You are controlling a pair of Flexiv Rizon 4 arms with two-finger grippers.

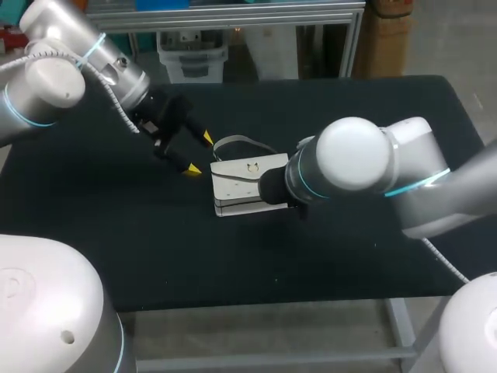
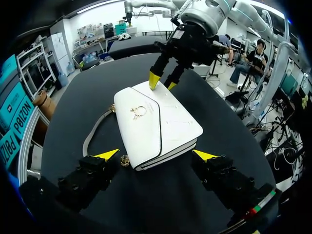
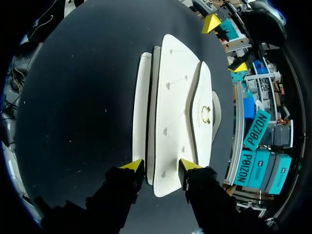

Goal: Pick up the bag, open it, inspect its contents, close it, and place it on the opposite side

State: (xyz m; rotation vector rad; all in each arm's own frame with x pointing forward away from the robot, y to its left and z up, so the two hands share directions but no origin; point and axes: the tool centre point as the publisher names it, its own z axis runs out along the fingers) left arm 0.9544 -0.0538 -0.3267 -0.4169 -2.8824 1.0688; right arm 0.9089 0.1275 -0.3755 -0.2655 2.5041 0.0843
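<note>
A white handbag (image 1: pixel 242 186) with a gold clasp and a grey strap (image 1: pixel 237 141) lies flat in the middle of the black table (image 1: pixel 326 109). My left gripper (image 1: pixel 200 154) hovers open just left of it; in the left wrist view the bag (image 2: pixel 156 124) lies ahead of the wide-open left gripper (image 2: pixel 156 155). At the bag's other end is my right gripper (image 2: pixel 162 82), hidden under its own arm in the head view. In the right wrist view the right gripper (image 3: pixel 161 165) straddles the near end of the bag (image 3: pixel 178 97), one fingertip (image 3: pixel 186 165) over the top panel, the other just beside the bag's edge.
The strap (image 2: pixel 95 134) loops out on the table on the left gripper's side of the bag. Dark bare tabletop surrounds the bag on all sides. My right arm's bulky wrist (image 1: pixel 349 163) hangs over the table to the right of the bag.
</note>
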